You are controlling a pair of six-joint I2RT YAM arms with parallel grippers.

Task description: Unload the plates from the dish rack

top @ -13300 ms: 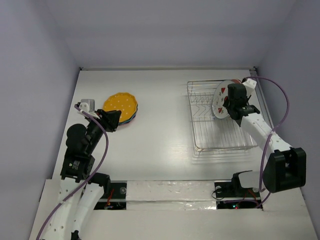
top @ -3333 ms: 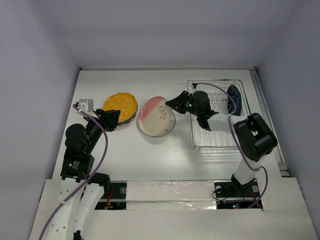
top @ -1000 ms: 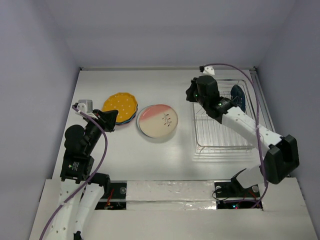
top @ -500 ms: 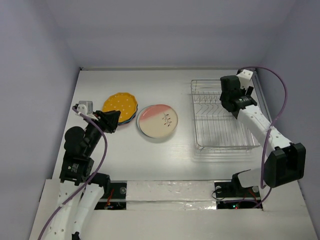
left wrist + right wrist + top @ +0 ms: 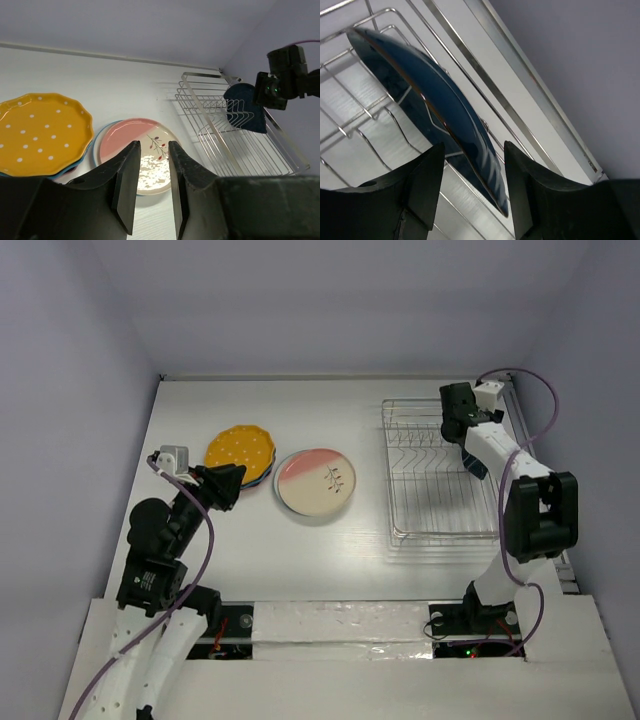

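Since half a second ago: right arm is folded in tighter, its elbow block now by the table's point(image 5: 300, 570) right edge beside the dish rack point(image 5: 392, 480). Its wrist is nearer the far right corner. Left arm is a touch farther forward. Plates on the table unmoved.

Surroundings:
- Dish rack sits toward the right edge, long side running near to far.
- One plate is left in it: dark navy plate point(image 5: 420, 90), on edge and leaning among the prongs at the rack's far right end. Rack wires point(image 5: 485, 55) run close behind and under it.
- Cream and pink plate point(image 5: 315, 483) lies flat mid-table, well left of the rack.
- Orange plate point(image 5: 242, 448) tops a small stack toward the left edge. A blue rim shows beneath it. The stack's near right edge touches or overlaps the cream plate; cannot tell which.

Arms:
- Right gripper point(image 5: 475, 147) is over the rack's far end, pointing down at the navy plate. Jaws spread wide, one finger on each side of the plate's rim, with a gap showing on both sides.
- Left gripper point(image 5: 152, 150) hovers near the left edge, low, aimed across the cream plate toward the rack. Jaws narrow, a slim gap between them, nothing held.
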